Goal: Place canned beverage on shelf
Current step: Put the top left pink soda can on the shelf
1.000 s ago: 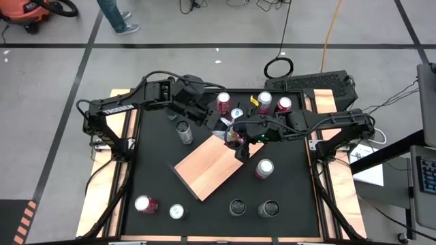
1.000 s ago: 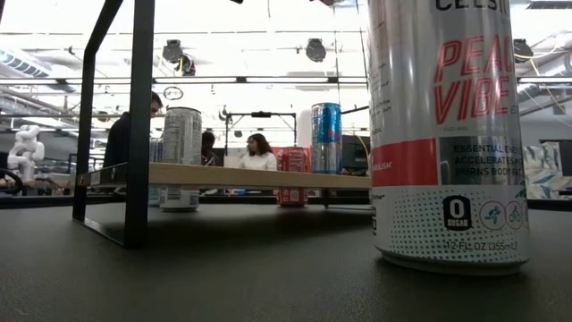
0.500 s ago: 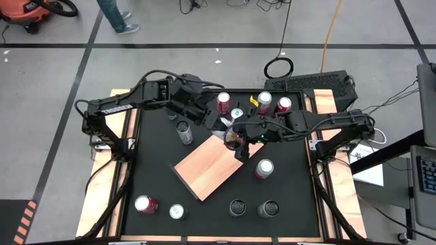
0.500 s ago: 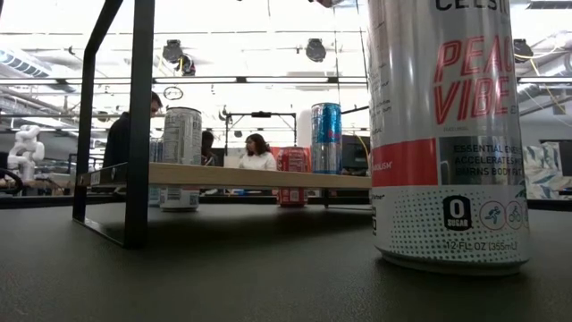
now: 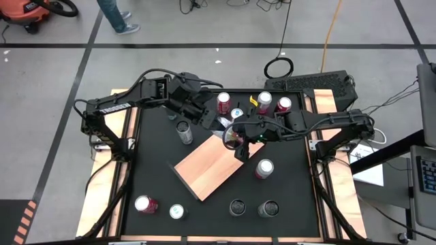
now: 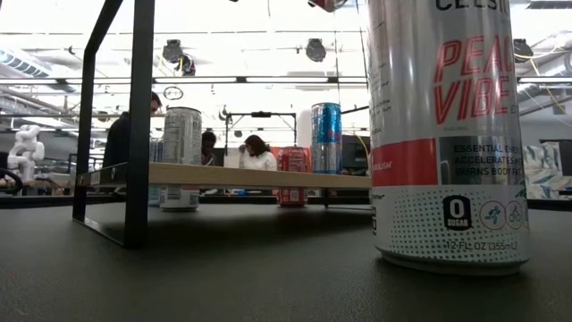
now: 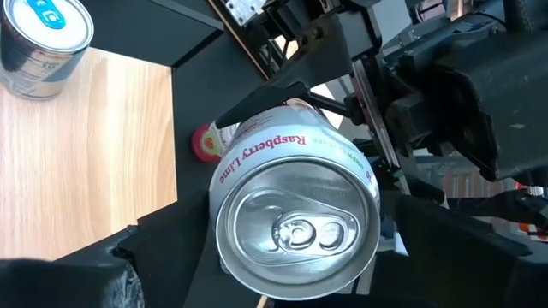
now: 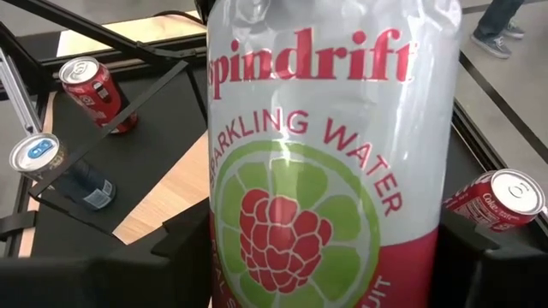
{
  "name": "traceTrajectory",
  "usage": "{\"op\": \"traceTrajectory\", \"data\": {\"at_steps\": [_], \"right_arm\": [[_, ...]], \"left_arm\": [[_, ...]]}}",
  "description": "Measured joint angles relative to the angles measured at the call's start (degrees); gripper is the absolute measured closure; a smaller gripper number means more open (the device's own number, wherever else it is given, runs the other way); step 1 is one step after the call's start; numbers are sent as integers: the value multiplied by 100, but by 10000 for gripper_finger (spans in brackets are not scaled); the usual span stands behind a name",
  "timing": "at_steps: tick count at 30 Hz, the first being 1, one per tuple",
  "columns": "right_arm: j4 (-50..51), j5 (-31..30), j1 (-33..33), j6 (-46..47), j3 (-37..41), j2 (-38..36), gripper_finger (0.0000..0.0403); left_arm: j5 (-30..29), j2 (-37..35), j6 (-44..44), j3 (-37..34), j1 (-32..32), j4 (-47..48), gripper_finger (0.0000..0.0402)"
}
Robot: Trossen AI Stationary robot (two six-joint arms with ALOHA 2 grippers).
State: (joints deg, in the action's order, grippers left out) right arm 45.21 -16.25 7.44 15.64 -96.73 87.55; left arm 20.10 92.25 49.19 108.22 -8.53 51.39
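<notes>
White-and-pink Raspberry Lime can (image 8: pixel 325 162) sits clamped in your right end effector (image 5: pixel 235 139) above the light wooden shelf's (image 5: pixel 208 167) far corner, ready for setting down, while your left end effector (image 5: pixel 212 121) has its jaws around it too.

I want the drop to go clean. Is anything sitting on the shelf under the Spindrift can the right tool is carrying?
Nothing visible blocks it. The right tool holds the Spindrift can over the shelf's far corner. The board looks bare there in the high view; the blue-topped can stands off to one side.
</notes>
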Motion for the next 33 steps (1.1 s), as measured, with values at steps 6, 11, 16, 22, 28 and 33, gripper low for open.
{"op": "traceTrajectory", "data": {"at_steps": [6, 11, 16, 22, 28, 33], "right_arm": [[-10, -13, 0, 0, 0, -2, 133], [-37, -15, 0, 0, 0, -2, 133], [-36, -15, 0, 13, 0, -2, 133], [-37, -15, 2, 13, 0, -2, 133], [-36, -14, 2, 13, 0, -2, 133], [-31, -9, 2, 15, 0, -2, 133]], "left_arm": [[-83, 2, 4, 0, 4, 1, 34], [-127, 4, 104, 0, 4, 6, 34], [-136, 32, 110, 0, 6, 20, 34], [-160, 33, 136, 0, 4, 18, 34], [-182, 33, 303, -2, 4, 18, 46], [-184, 33, 296, -2, 5, 29, 86]]}}
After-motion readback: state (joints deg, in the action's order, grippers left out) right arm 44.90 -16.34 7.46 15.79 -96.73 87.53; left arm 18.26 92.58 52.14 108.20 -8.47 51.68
